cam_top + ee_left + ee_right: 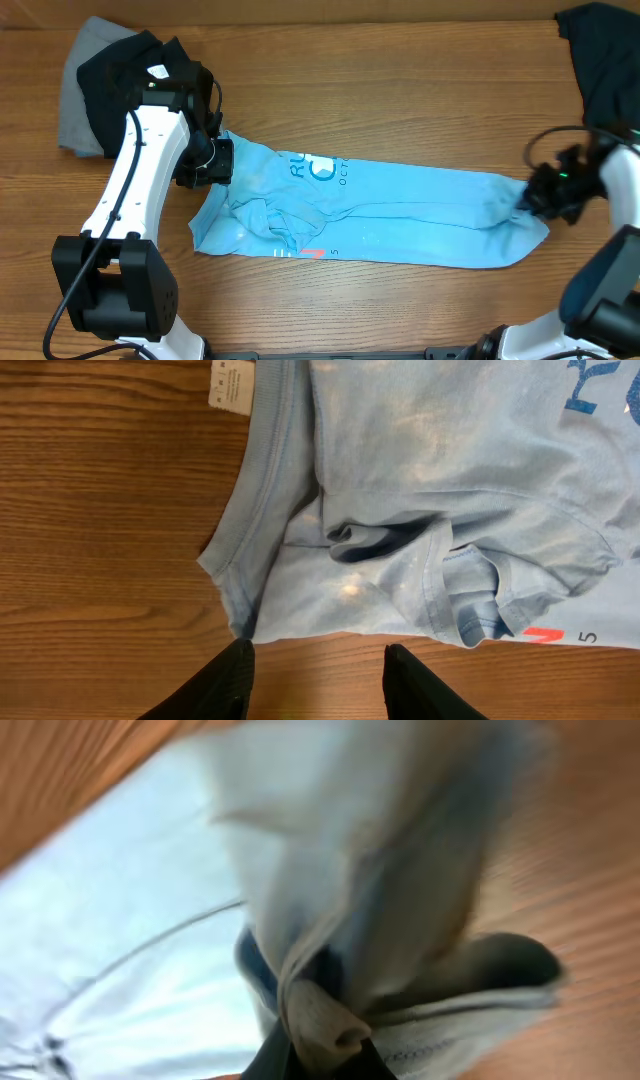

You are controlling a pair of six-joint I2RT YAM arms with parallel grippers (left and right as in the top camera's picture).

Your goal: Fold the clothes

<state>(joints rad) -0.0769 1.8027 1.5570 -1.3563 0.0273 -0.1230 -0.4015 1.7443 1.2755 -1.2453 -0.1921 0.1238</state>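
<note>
Shows a crumpled light blue T-shirt with navy lettering (400,215) spread lengthwise across the brown wooden surface (400,90), pinched at its right end by the tightly closed right hand (530,200), with the left hand (315,680) spread and empty just beside its collar (262,490).

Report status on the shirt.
Left gripper open, over table by shirt collar. Right gripper shut on shirt's far end, fabric bunched. Black pile, dark garment off at corners.
</note>
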